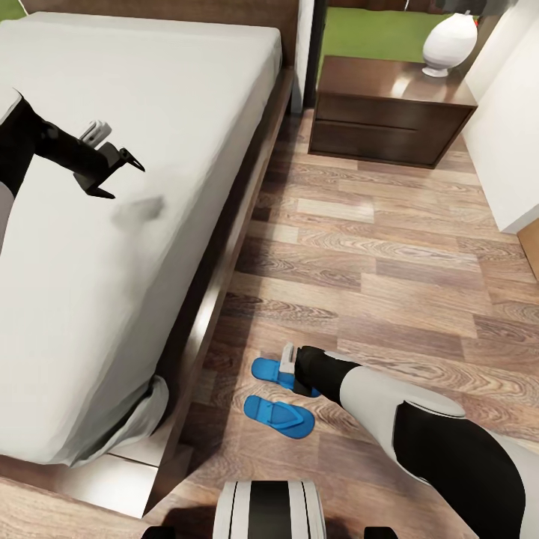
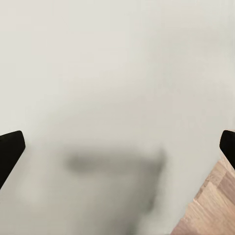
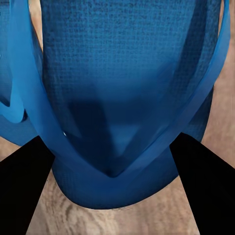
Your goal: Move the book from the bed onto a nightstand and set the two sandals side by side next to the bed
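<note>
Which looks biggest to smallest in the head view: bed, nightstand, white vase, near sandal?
1. bed
2. nightstand
3 and 4. white vase and near sandal look alike in size; the vase stands farther off, so no ranking.

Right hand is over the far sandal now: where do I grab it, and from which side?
Grip the far sandal at its toe strap, coming straight down from above. It lies flat on the floor, sole down, so the raised V of the strap is the one part that stands clear. The right hand is open, one finger on either side of the V.
</note>
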### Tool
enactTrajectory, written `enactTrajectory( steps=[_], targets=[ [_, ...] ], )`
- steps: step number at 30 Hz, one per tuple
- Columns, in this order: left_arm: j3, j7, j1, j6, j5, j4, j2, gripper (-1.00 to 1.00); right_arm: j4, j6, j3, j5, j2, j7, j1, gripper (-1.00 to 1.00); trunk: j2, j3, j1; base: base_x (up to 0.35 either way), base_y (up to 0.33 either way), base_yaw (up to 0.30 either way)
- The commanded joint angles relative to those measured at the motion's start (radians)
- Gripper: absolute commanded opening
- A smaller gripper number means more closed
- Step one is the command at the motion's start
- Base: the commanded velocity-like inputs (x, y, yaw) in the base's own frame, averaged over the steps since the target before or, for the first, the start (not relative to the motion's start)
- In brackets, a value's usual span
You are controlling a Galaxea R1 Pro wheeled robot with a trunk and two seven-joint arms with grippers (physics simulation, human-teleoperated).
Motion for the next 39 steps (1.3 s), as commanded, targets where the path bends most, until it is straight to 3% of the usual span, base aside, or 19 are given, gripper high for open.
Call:
enactTrajectory(
  steps=[1,39],
  targets=[
    [-0.007,0.008,-0.001,0.001,0.011,-0.002,0.001,1.0,-0.001,0.005,0.004,-0.002,0.0,0.002,-0.001,-1.0,-0.001,-0.005,0.0,0.0,0.0,0.0],
    [-0.007,0.008,-0.001,0.001,0.011,-0.003,0.002,1.0,-0.001,0.005,0.004,-0.002,0.0,0.002,-0.001,-1.0,-0.001,-0.005,0.0,0.0,0.0,0.0]
  ],
)
